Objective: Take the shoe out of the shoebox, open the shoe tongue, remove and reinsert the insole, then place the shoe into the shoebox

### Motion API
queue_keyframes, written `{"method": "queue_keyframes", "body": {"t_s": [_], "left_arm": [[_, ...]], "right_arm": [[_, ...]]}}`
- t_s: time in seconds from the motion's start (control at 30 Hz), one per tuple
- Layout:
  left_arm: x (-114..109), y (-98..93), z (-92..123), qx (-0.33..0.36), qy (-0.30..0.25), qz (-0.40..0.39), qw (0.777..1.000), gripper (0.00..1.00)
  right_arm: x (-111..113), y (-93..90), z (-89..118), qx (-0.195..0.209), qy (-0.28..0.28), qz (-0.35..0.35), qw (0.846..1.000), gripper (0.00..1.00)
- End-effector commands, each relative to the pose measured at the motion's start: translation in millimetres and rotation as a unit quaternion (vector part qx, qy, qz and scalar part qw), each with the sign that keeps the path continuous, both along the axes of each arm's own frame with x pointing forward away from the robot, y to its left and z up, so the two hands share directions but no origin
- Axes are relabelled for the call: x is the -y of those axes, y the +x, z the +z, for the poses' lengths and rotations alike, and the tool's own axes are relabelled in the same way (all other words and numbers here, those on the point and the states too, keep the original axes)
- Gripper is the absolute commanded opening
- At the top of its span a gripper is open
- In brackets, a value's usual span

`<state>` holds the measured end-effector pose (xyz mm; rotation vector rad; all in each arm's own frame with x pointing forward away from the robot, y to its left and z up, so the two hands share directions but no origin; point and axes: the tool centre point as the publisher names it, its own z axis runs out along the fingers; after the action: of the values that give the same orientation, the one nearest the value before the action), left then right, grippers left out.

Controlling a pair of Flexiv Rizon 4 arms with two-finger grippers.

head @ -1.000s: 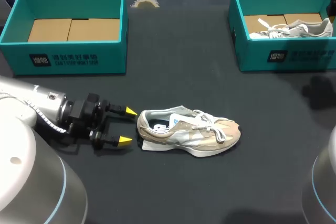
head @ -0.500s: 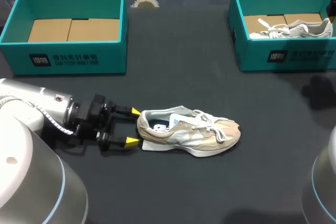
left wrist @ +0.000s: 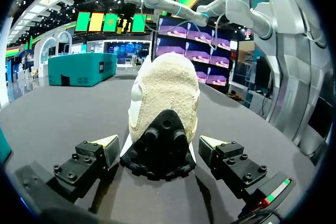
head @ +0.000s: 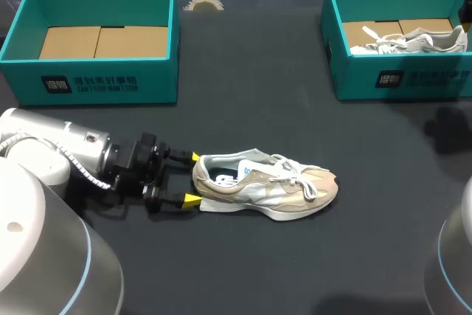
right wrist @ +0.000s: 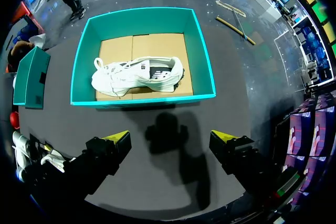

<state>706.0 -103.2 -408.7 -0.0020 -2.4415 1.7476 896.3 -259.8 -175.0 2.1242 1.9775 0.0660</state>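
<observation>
Beige suede and mesh make up the shoe (head: 265,186), which stands on its sole near the middle of the dark table (head: 258,278), heel toward your left arm and toe pointing away from it. Your left gripper (head: 192,178) sits low at that heel with its fingers spread wide, one yellow tip on each side. In the left wrist view the heel lies between them, and neither tip looks to be pressing on it. A pale flat piece shows under the heel end; whether it is the insole, you cannot tell.

Expect a light thing with a soft upper that gives under pressure, a stiffer heel cup and a grippy rubber sole. The heel cup is likely the firmest place to pinch from both sides. The loose laces could snag.

An empty teal shoebox (head: 22,35) stands at the far left. Your right gripper (right wrist: 170,137) hangs wide apart and holding nothing above the right-hand shoebox (right wrist: 79,66), which holds a white shoe (right wrist: 136,77).
</observation>
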Motion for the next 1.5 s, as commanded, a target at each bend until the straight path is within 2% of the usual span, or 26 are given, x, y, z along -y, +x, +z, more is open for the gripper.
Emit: {"method": "queue_keyframes", "body": {"t_s": [0.03, 1.03, 1.27, 1.5], "left_arm": [[6, -0.5, -4, -0.002, 0.000, -0.002, 1.000, 1.00], [40, 1.9, -17, -0.018, -0.022, -0.020, 0.999, 1.00], [49, -6.9, -17, -0.014, -0.020, -0.031, 0.999, 1.00], [48, -10.3, -16, -0.012, -0.021, -0.020, 1.000, 1.00]], "right_arm": [[-1, 0.6, 0, -0.001, -0.001, -0.001, 1.000, 1.00], [-1, 0.6, 0, -0.001, -0.001, -0.001, 1.000, 1.00], [-1, 0.6, 0, -0.001, -0.001, -0.001, 1.000, 1.00], [-1, 0.6, 0, -0.001, -0.001, -0.001, 1.000, 1.00]]}}
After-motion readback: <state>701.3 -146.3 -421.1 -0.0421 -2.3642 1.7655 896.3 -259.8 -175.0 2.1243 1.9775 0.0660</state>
